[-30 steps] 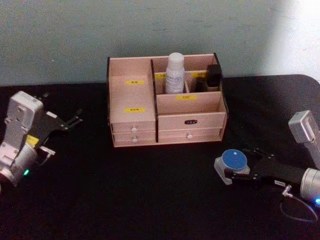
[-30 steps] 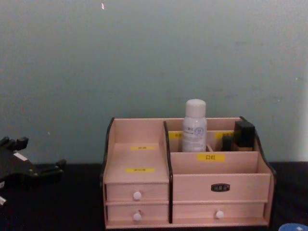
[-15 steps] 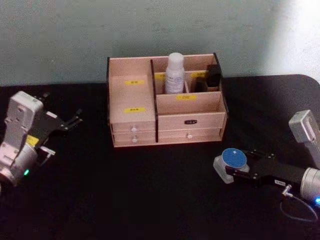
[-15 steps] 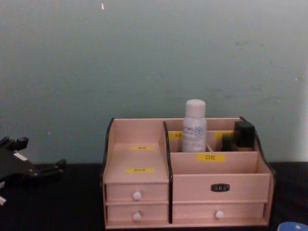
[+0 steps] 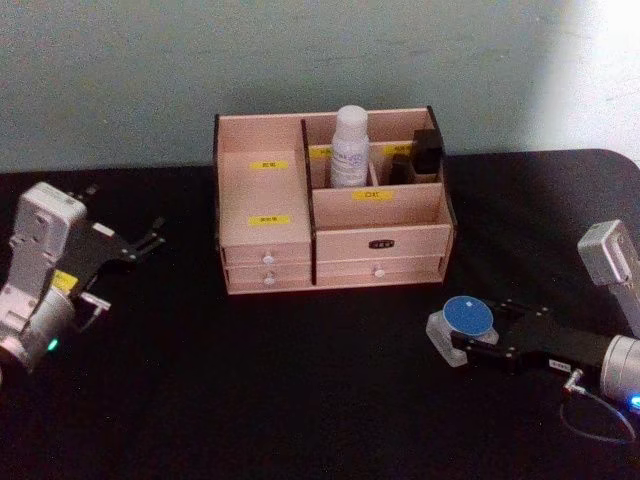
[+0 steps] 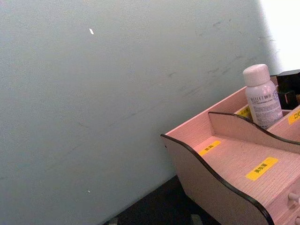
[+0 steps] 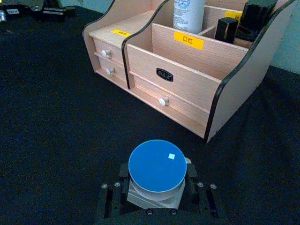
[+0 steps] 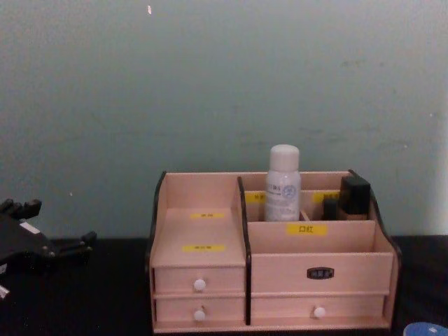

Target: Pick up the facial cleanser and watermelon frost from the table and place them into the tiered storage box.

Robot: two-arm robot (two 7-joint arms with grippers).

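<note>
Near right on the table: right claw is closed around a small jar with a round blue lid. 1 black finger presses each side of the jar's pale base. Jar is upright, lid facing up. Can't tell whether its base touches the table. Its lid edge also shows at the bottom right corner of the chest view.

Jar sits in front of the box, off its near right corner, apart from it, not in any compartment.

Box stands at the far middle of the black table, against the pale green wall. Pale wood, dark edge trim, stepped left section, yellow labels. 3 drawers with white knobs, all closed: 2 stacked on the left, 1 on the right.

White bottle stands upright in the box, in a far compartment just right of the centre divider. Its cap sticks up above the box rim.

2 black items stand in the far right compartment, right of the bottle. The wide front right compartment looks bare from the head view.

Left claw is at the left side of the table, well apart from the box. Fingers are spread, gripping nothing, pointing toward the box.
</note>
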